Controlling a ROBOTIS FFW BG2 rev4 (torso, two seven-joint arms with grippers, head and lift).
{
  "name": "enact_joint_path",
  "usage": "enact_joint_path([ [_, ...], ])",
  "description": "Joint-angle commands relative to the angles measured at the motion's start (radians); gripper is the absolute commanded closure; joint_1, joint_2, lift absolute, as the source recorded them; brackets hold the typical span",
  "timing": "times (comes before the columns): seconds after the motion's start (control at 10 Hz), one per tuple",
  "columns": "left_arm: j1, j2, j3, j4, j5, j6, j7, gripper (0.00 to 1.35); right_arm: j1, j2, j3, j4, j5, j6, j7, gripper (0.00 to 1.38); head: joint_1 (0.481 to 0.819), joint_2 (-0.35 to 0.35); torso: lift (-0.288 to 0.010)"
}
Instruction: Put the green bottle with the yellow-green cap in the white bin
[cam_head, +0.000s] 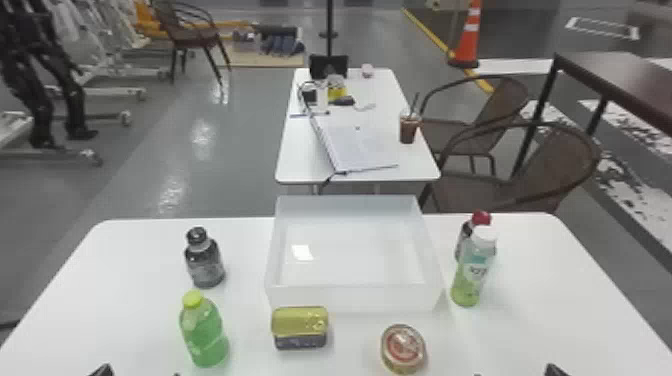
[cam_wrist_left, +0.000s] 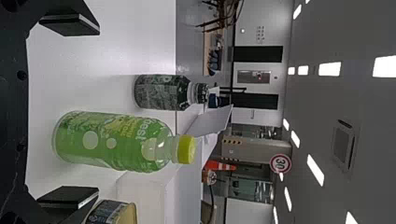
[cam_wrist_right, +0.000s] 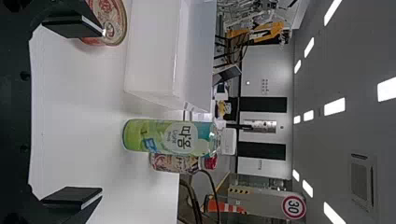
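We see the green btl (cam_head: 204, 330) w/ yellow-green cap upright on the table (cam_head: 125, 300), off the white bin's (cam_head: 350, 300) near L corner. L wrist view adds its label; head view, its gap to the bin. L gripper's (cam_head: 139, 372) fingers are apart, btl ahead, toward the bin-side finger. We've a gap btwn btl & yellow-topped tin (cam_head: 300, 321), more to table's L edge. Dark btl (cam_head: 204, 262) is behind, twd far L corner. R gripper (cam_head: 516, 372): fingers apart, near round tin (cam_head: 403, 348).
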Motion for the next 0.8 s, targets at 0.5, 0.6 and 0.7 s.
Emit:
enact_joint_path([
  [0.5, -0.01, -0.003, -0.018, 0.008, 0.015, 0.009, -0.006, 0.1, 0.0, 0.0, 0.0, -0.001, 0.002, 0.0, 0.0, 0.1, 0.549, 0.0, -0.1],
  [0.6, -0.027, -0.003, -0.026, 0.02, 0.019, 0.018, -0.028, 0.09, 0.0, 0.002, 0.0, 0.001, 0.001, 0.0, 0.0, 0.1, 0.549, 0.0, -0.1],
  [0.7, -0.056, -0.003, -0.038, 0.043, 0.027, 0.035, -0.063, 0.09, 0.0, 0.002, 0.0, 0.002, -0.001, 0.0, 0.0, 0.1, 0.549, 0.0, -0.1],
])
